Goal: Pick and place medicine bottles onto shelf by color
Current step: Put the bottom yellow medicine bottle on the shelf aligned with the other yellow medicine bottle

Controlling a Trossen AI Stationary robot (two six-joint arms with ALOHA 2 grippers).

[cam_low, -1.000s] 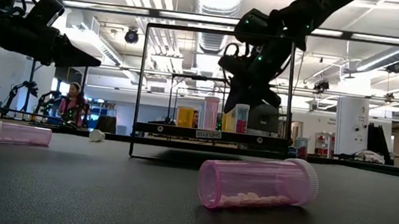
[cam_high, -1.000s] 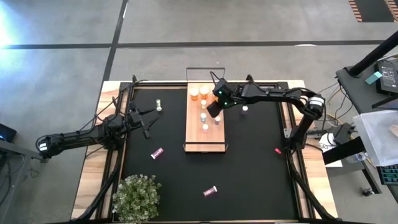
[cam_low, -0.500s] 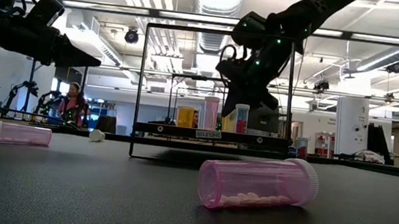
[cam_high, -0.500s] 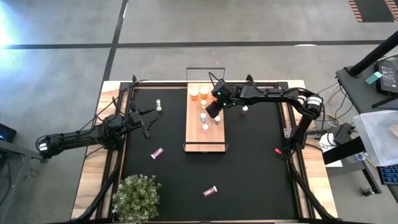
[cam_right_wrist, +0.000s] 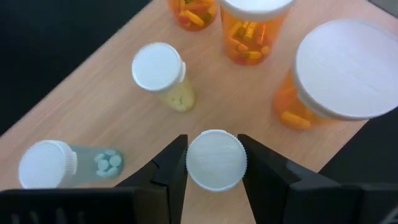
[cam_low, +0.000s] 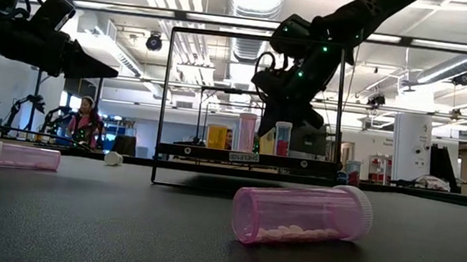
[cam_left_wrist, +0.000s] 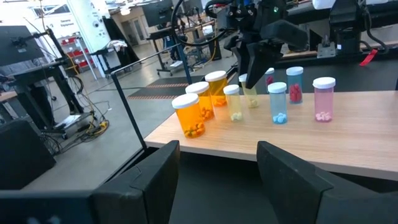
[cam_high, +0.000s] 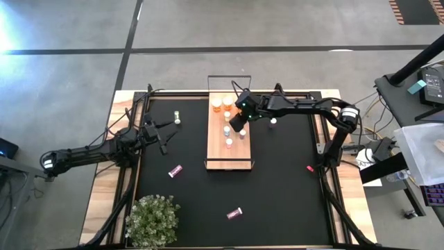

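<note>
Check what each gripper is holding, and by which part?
Right fingers pinch a bottle by its white cap, standing on the shelf. Left gripper: nothing.

A leafy green potted plant (cam_high: 152,219) sits at about seven o'clock on the bench (cam_high: 277,187), at the edge of its black mat. A small red bit (cam_high: 310,167) lies near four o'clock, close to the mat's edge. Beyond the bench, grey floor (cam_high: 208,28) carries dark lines, and in the low view a person (cam_low: 86,121) sits far back in the workshop.
</note>
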